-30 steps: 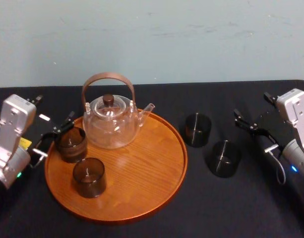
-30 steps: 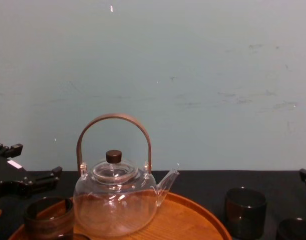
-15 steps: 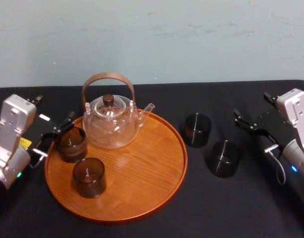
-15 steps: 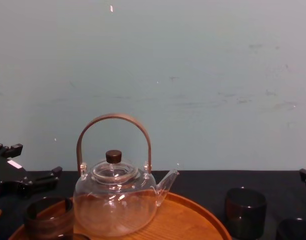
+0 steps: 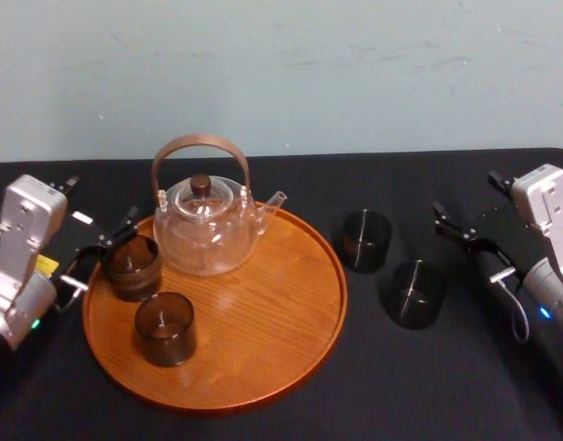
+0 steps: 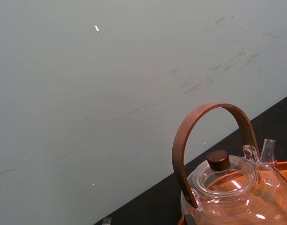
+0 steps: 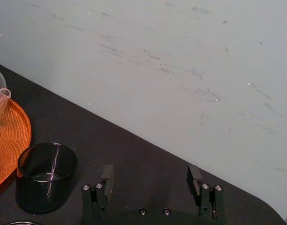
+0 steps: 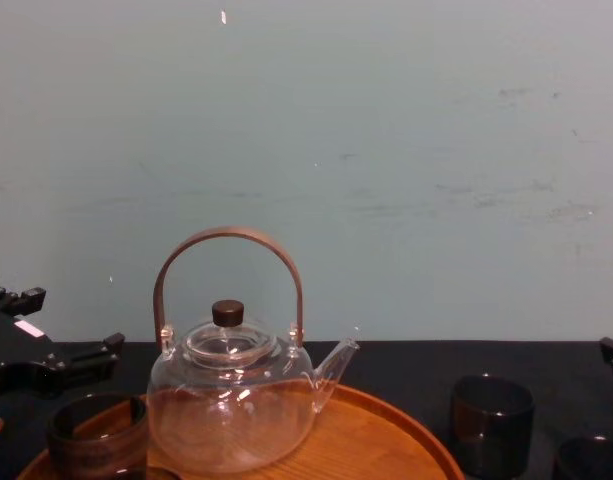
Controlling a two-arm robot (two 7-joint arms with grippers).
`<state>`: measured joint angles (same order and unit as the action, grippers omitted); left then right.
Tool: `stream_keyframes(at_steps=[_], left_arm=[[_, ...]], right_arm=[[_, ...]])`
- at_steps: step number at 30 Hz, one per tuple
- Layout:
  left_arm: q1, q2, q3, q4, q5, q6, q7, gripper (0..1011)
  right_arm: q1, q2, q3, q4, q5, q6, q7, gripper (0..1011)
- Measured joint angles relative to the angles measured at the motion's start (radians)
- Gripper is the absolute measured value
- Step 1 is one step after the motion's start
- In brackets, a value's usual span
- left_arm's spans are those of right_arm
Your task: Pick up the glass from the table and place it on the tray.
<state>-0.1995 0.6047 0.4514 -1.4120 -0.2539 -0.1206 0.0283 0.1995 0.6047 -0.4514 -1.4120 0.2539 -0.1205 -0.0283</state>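
Left gripper spread beside a smoky glass cup on the round orange-brown wooden tray; send your spread right gripper to its nearest dark glass tumbler.

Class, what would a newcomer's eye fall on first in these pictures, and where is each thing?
The round orange-brown tray on the black table, with a clear teapot at its back. Two dark glasses stand on the tray's left side, two more on the table to its right. The left gripper and right gripper flank them, open.
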Motion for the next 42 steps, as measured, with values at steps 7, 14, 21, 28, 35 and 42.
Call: stream_keyframes(at_steps=[7, 14, 21, 28, 35, 42], left_arm=[[0.000, 0.000, 0.000, 0.000, 0.000, 0.000, 0.000, 1002], [0.000, 0.000, 0.000, 0.000, 0.000, 0.000, 0.000, 1001], [0.000, 0.000, 0.000, 0.000, 0.000, 0.000, 0.000, 1001], [0.000, 0.000, 0.000, 0.000, 0.000, 0.000, 0.000, 1001], [0.000, 0.000, 0.000, 0.000, 0.000, 0.000, 0.000, 1001], [0.000, 0.000, 0.000, 0.000, 0.000, 0.000, 0.000, 1001]], right_arm=[[0.000, 0.000, 0.000, 0.000, 0.000, 0.000, 0.000, 1002], [0.000, 0.000, 0.000, 0.000, 0.000, 0.000, 0.000, 1003], [-0.013, 0.003, 0.008, -0.011, 0.000, -0.001, 0.018, 1002], [-0.081, 0.039, 0.026, -0.106, 0.021, 0.025, 0.066, 1002], [-0.185, 0.083, 0.046, -0.230, 0.038, 0.028, 0.097, 1002], [-0.276, 0.104, 0.070, -0.301, 0.053, 0.011, 0.115, 1002]])
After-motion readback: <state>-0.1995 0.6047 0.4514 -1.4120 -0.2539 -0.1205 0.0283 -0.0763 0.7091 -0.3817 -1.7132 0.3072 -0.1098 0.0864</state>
